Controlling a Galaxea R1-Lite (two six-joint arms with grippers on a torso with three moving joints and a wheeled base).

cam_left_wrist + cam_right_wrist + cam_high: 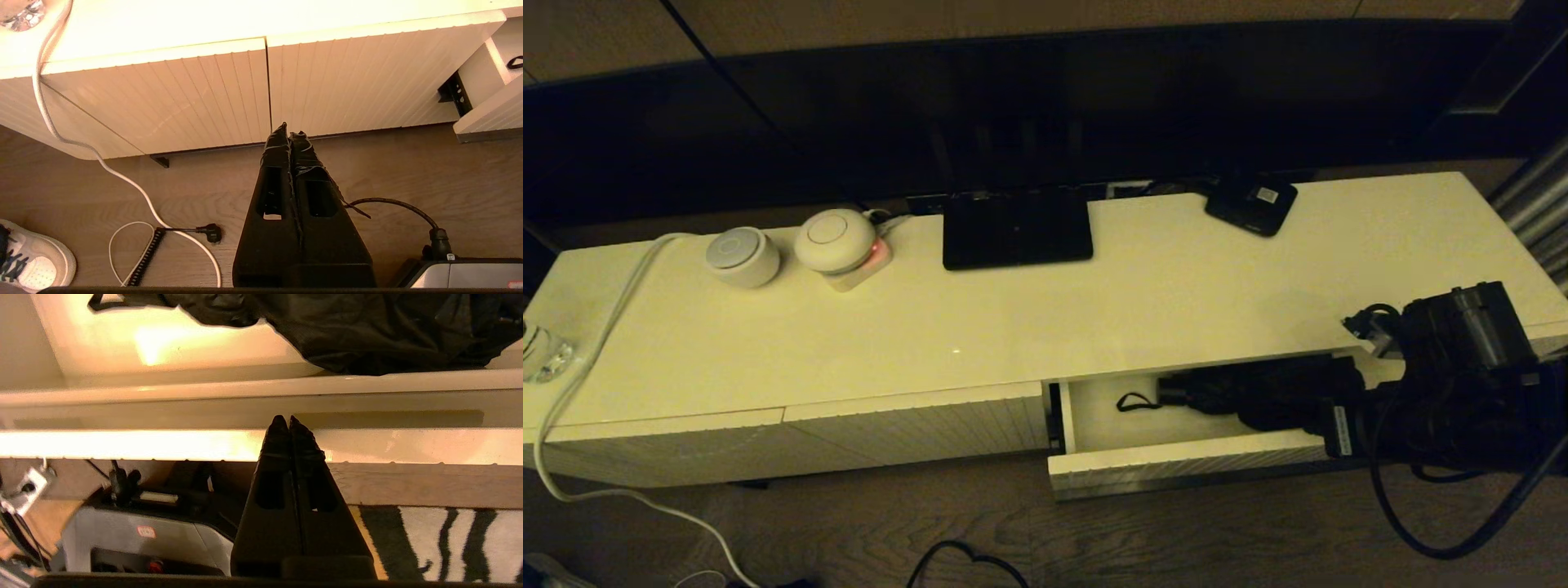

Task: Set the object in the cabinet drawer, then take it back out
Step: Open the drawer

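The right gripper, fingers pressed together and empty, sits at the ribbed front of the pulled-out cream-white cabinet drawer. Inside lies the bunchy black folding umbrella. The left gripper hangs clenched by the closed ribbed fronts.

A black folding umbrella lies in a cream-white drawer with a ribbed front, beneath a cream tabletop bearing a flat black stand, while a black-and-white striped rug covers brown wood-grain floor.
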